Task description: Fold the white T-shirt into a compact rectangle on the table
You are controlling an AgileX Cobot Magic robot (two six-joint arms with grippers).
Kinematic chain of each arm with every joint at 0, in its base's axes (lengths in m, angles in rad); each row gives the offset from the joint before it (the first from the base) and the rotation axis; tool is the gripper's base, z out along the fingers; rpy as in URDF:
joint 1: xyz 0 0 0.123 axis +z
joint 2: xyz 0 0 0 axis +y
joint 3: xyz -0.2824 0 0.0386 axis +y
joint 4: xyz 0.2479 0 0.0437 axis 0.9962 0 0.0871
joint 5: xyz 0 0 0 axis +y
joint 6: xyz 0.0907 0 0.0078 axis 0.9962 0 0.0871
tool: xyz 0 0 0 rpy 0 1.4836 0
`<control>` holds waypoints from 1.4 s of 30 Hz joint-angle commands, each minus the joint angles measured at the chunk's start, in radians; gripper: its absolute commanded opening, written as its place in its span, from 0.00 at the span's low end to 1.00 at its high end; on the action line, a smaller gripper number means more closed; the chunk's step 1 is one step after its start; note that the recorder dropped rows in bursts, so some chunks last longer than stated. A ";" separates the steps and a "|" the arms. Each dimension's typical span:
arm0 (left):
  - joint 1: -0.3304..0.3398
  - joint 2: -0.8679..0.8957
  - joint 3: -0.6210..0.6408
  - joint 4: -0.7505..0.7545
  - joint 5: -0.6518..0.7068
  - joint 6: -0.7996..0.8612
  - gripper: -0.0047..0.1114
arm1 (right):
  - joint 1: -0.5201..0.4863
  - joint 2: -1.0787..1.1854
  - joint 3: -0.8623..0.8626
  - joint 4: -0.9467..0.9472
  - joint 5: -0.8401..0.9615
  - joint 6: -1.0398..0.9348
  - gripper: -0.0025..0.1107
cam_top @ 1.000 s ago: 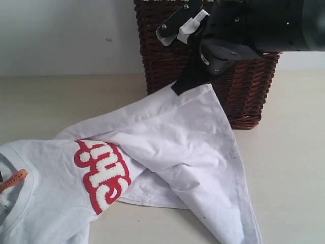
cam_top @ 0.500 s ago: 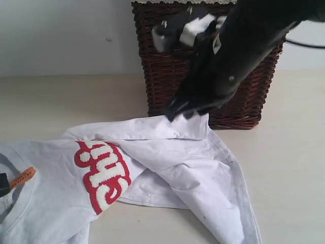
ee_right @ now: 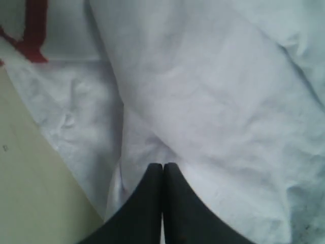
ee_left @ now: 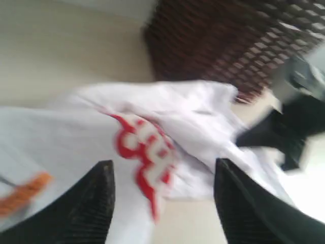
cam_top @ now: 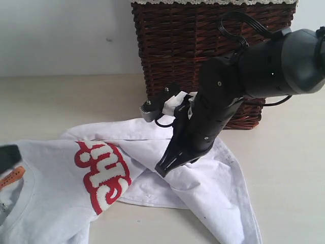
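Over white T-shirt (cam_top: 218,178), right hand (cam_top: 161,171) closed

The T-shirt (cam_top: 218,190) is white with red-edged white lettering (cam_top: 104,175) and an orange tag (cam_top: 12,177) at far left, the table (cam_top: 61,101) pale cream, the woven basket (cam_top: 172,46) up top dark brown with white lace trim (cam_top: 203,2).

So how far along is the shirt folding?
Early. Done: one flap of the white T-shirt lies folded inward. In hand: nothing; right gripper shut over the cloth, left gripper open above it. Left: it sprawls rumpled on the table, no rectangle yet.
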 commanded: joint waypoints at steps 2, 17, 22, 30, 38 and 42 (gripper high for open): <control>-0.003 0.065 -0.003 0.039 0.454 0.055 0.41 | -0.003 -0.007 -0.002 -0.100 -0.093 0.053 0.02; -0.189 0.601 -0.511 1.237 0.111 -1.052 0.27 | -0.003 -0.007 -0.002 -0.120 -0.110 0.070 0.02; -0.334 0.692 -0.656 1.534 0.370 -1.254 0.19 | -0.003 -0.007 -0.002 -0.130 -0.097 0.078 0.02; -0.597 0.681 -0.568 1.269 0.439 -1.039 0.16 | -0.017 -0.007 -0.002 -0.170 -0.098 0.122 0.02; -0.822 0.791 -0.396 1.264 0.103 -1.062 0.45 | -0.079 -0.007 -0.002 -0.203 -0.072 0.209 0.02; -0.789 0.944 -0.390 1.638 0.044 -1.442 0.46 | -0.079 -0.007 0.001 -0.203 -0.055 0.209 0.02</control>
